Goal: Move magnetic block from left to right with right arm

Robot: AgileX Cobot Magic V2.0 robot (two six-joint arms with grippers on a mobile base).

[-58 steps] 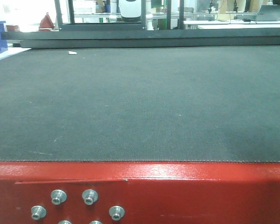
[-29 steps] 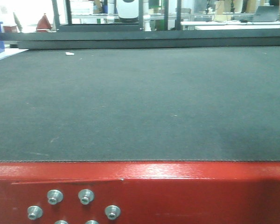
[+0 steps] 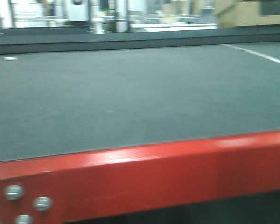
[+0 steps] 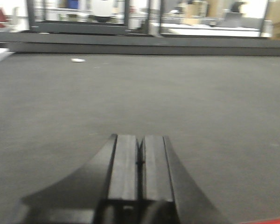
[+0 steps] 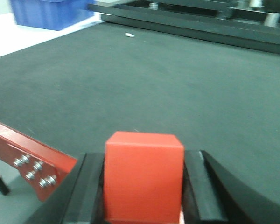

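The right gripper (image 5: 144, 186) clamps the magnetic block (image 5: 143, 179) centred between its fingers (image 5: 91, 186), near the red frame (image 5: 32, 154) and its bolted end, over the dark mat (image 5: 177, 79) beyond it, seemingly ready to carry rightward.

Dark mat (image 3: 130, 93) behind slanting red frame (image 3: 154, 172).

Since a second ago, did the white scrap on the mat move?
No. The white scrap still lies just before the dark rail; both slid left in frame, so the camera turned.
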